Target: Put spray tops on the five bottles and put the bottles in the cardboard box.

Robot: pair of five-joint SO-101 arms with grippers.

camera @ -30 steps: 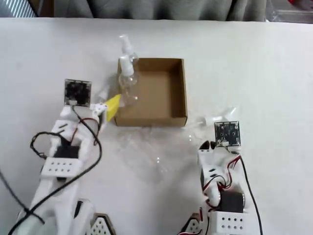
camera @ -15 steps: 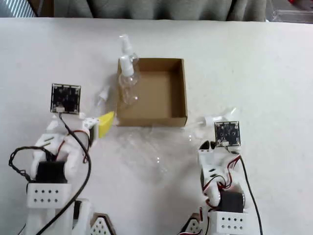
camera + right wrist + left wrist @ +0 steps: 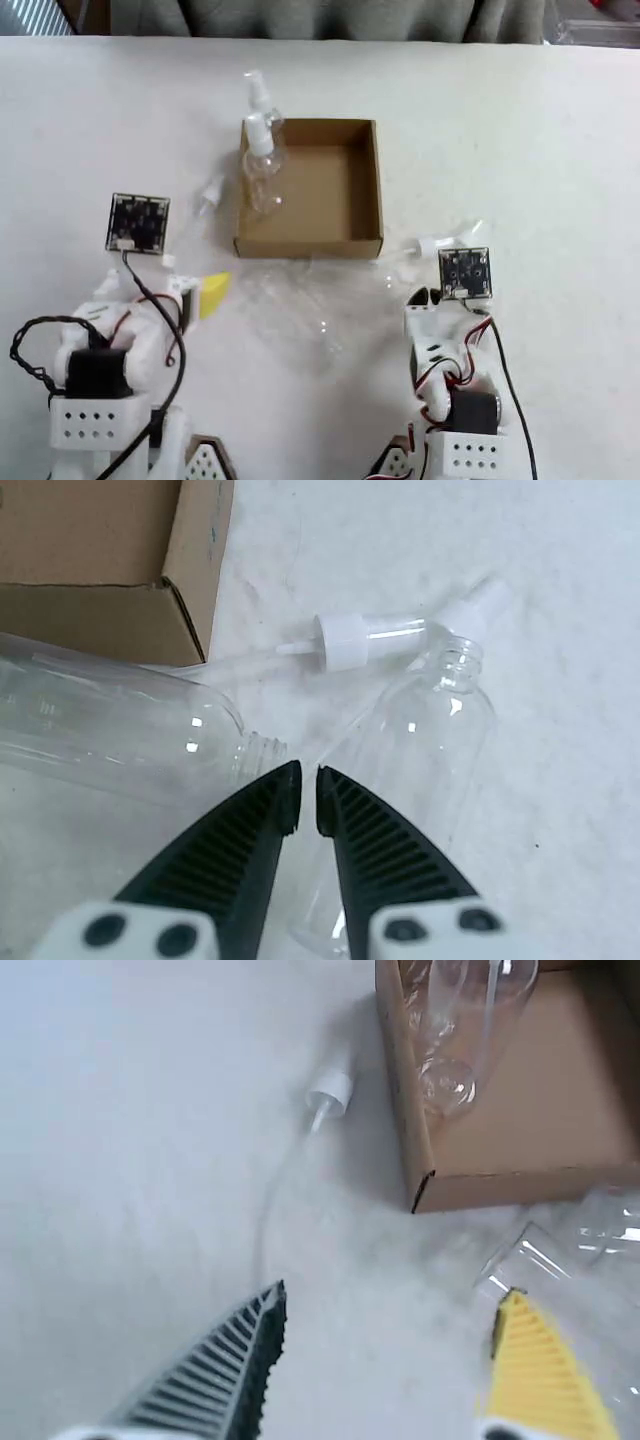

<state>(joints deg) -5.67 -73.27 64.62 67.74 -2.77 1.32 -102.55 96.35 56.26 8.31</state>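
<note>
Backward from the box [image 3: 310,243] is where my left arm has gone over the last second. Its yellow tip was at the box's left wall, and now my left fingers [image 3: 235,1365] hang over the counter [image 3: 520,130] near the box's front-left corner. The right arm has not shifted. My left fingers are spread wide, grey and yellow well apart, holding and touching nothing. A loose spray top [image 3: 328,1095] lies on the counter just beside the box's left wall. Two topped bottles [image 3: 262,165] are inside the box against that wall. My right fingers [image 3: 230,850] are almost closed, with a thin slit between them and nothing held. They hang over two bare bottles [image 3: 425,730] lying on the counter by the box's front-right corner, where a second spray top [image 3: 345,640] lies beside the necks.
</note>
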